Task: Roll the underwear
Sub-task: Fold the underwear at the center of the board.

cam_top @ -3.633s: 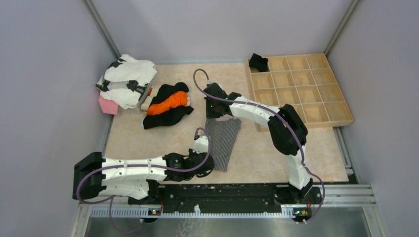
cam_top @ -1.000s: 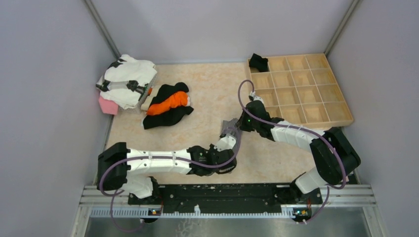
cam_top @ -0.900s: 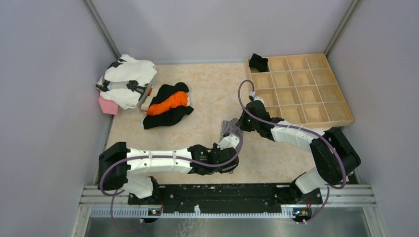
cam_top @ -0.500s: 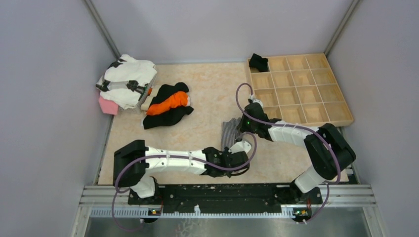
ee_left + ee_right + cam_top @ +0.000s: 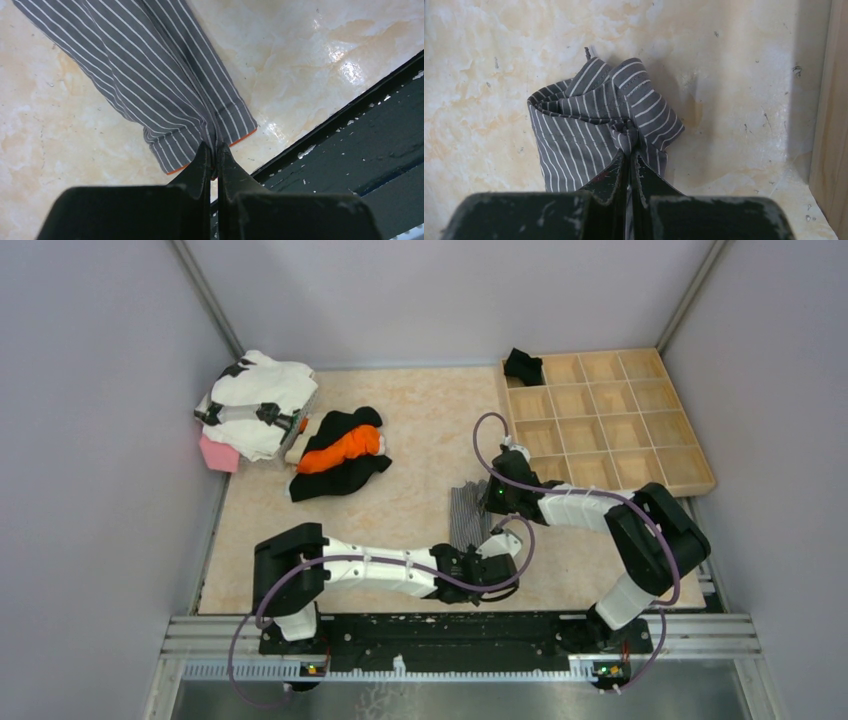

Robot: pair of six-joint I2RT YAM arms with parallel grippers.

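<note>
The grey striped underwear (image 5: 464, 512) lies folded narrow on the table between my two grippers. My left gripper (image 5: 213, 150) is shut on its near hem, which has an orange edge (image 5: 170, 100), close to the table's front rail. My right gripper (image 5: 630, 152) is shut on the bunched far end of the striped underwear (image 5: 594, 120). In the top view the left gripper (image 5: 494, 552) sits just below the cloth and the right gripper (image 5: 490, 502) at its right side. A black underwear (image 5: 522, 365) sits in the top-left cell of the wooden tray.
A wooden tray (image 5: 640, 485) of square compartments stands at the right, its wall (image 5: 831, 100) near my right gripper. A black and orange garment (image 5: 340, 452) and a white pile (image 5: 258, 400) over a pink item (image 5: 216, 454) lie at the back left. The black front rail (image 5: 350, 150) is close.
The striped underwear went from spread flat to a narrow fold. My left gripper has slid right along the front edge with the hem. My right gripper has pulled nearer and right.
</note>
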